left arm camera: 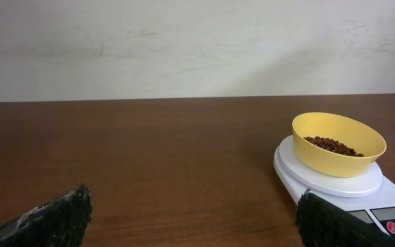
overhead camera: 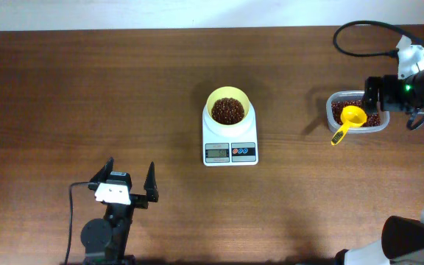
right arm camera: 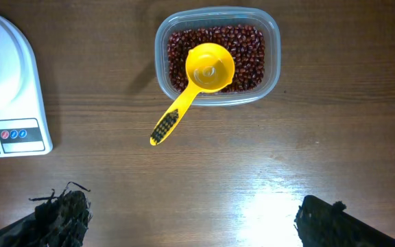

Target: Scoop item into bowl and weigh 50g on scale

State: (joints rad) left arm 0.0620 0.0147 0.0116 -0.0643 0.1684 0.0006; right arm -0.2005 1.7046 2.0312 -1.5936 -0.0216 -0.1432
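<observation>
The left fingers (left arm camera: 57,219) stood spread wide, grasping nothing, low over the worktop (overhead camera: 87,88) and well apart from everything else. The right fingers (right arm camera: 334,219) were likewise released and empty, hanging above bare wood near the clear plastic container (right arm camera: 274,68). A yellow scoop (right arm camera: 197,82) lay in that container, its cup on the red-brown beans (right arm camera: 249,51), its handle jutting over the rim. At mid-worktop the pale-yellow bowl (overhead camera: 213,103) sat on the white digital scale (overhead camera: 230,151) with more beans heaped inside; the display was too small to read.
</observation>
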